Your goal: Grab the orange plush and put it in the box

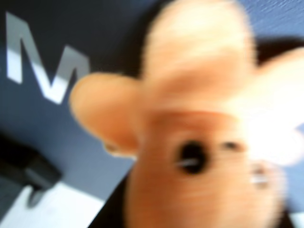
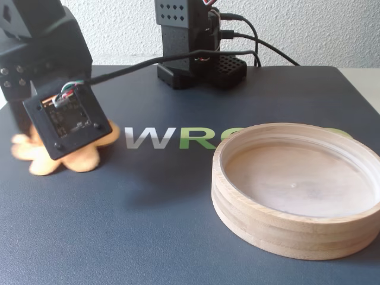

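The orange plush (image 1: 190,142) fills the wrist view, blurred and very close, with one black eye and pale tentacles showing. In the fixed view its pale tentacles (image 2: 41,163) stick out at the far left of the dark mat, under the arm's black wrist camera housing (image 2: 68,119). The housing hides the gripper's fingers, so I cannot tell whether they are shut on the plush. The box (image 2: 279,234), a wide shallow round wooden tray, stands empty at the right of the fixed view, well apart from the plush.
The arm's black base (image 2: 178,41) with cables stands at the back centre. The black parts at the left are the arm itself. The dark mat carries large letters (image 2: 154,138) between plush and box; a letter (image 1: 42,61) also shows in the wrist view.
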Action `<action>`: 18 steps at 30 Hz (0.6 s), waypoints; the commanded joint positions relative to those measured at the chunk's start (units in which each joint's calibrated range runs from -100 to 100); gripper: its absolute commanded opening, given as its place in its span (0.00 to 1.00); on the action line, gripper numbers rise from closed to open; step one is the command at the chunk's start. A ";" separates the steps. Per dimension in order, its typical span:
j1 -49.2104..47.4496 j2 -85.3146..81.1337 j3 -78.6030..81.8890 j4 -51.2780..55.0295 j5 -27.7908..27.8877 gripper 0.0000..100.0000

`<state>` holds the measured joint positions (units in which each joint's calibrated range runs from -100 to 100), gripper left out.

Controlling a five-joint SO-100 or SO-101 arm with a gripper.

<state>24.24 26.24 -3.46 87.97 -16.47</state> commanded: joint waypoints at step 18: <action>-29.59 -10.98 -28.91 10.99 4.06 0.01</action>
<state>0.96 21.05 -26.09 97.25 -11.07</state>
